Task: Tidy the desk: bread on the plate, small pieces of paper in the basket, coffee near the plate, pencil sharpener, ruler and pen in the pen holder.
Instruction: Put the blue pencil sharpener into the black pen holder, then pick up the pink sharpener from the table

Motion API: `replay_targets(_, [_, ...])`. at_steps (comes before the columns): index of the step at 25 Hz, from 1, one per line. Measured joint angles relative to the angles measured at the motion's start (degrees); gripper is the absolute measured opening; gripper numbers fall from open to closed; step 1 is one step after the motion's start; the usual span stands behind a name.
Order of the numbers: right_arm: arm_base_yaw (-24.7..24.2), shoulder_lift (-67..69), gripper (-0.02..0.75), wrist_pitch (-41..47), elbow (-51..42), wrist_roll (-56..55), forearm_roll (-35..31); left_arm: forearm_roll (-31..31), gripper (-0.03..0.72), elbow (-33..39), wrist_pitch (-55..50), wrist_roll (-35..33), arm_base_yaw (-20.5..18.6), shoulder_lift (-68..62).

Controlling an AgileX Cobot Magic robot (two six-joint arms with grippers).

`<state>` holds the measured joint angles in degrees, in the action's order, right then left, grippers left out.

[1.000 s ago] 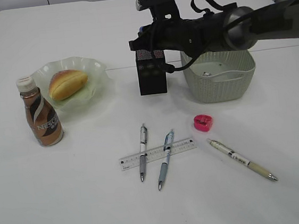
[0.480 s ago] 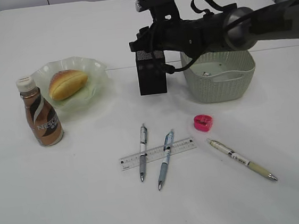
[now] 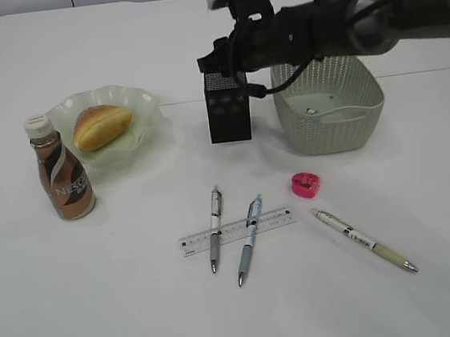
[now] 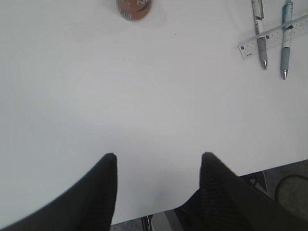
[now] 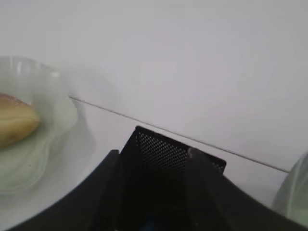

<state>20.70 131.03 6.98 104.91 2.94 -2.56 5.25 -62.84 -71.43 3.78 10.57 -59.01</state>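
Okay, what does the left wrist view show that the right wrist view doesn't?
Only the left wrist view shows the coffee bottle's base, the clear ruler with two pens lying across it, the desk's near edge, and the open, empty left hand. Only the right wrist view shows the black mesh pen holder between the right hand's fingers, the bread on the green plate, and a sliver of the basket. Both show the white desk top.

Bread (image 3: 101, 125) on plate (image 3: 144, 104), coffee (image 3: 61, 170) just left-front; pen holder (image 3: 228, 116) between plate and basket (image 3: 333, 123).
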Motion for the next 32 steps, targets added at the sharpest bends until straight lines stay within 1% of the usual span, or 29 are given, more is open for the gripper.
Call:
replay_targets(2, [0.0, -2.8, 0.351, 2.8, 0.0, 0.0, -0.4, -0.2, 0.391, 0.0, 0.0, 0.0, 0.0, 0.0])
replay_targets(4, [0.0, -6.3, 0.351, 8.2, 0.1, 0.0, -0.5, -0.6, 0.39, 0.0, 0.0, 0.0, 0.0, 0.0])
replay_targets(8, [0.0, -12.0, 0.351, 25.0, 0.3, -2.3, -0.6, -0.7, 0.39, 0.0, 0.0, 0.0, 0.0, 0.0])
replay_targets(12, [0.0, -14.3, 0.358, 41.3, 0.3, -9.3, 0.2, -0.7, 0.389, 0.0, 0.0, 0.0, 0.0, 0.0])
replay_targets(14, [0.0, -14.4, 0.389, 48.2, 0.3, -13.2, 0.5, -0.7, 0.389, 0.0, 0.0, 0.0, 0.0, 0.0])
replay_targets(17, [0.0, -14.4, 0.455, 55.9, 0.3, -17.4, 0.6, -0.7, 0.389, 0.0, 0.0, 0.0, 0.0, 0.0])
replay_targets(19, [0.0, -14.4, 0.477, 59.2, 0.3, -19.0, 1.3, -0.7, 0.389, 0.0, 0.0, 0.0, 0.0, 0.0])
replay_targets(21, [0.0, -14.3, 0.484, 61.6, 0.3, -20.6, 1.7, -0.7, 0.389, 0.0, 0.0, 0.0, 0.0, 0.0])
replay_targets(27, [0.0, -14.2, 0.49, 63.2, 0.3, -21.1, 2.6, -0.7, 0.389, 0.0, 0.0, 0.0, 0.0, 0.0])
replay_targets(29, [0.0, -13.7, 0.49, 63.2, 0.3, -18.2, 4.5, -0.7, 0.389, 0.0, 0.0, 0.0, 0.0, 0.0])
replay_targets(32, [0.0, -12.1, 0.49, 63.2, 0.4, -10.3, 5.8, -0.6, 0.389, 0.0, 0.0, 0.0, 0.0, 0.0])
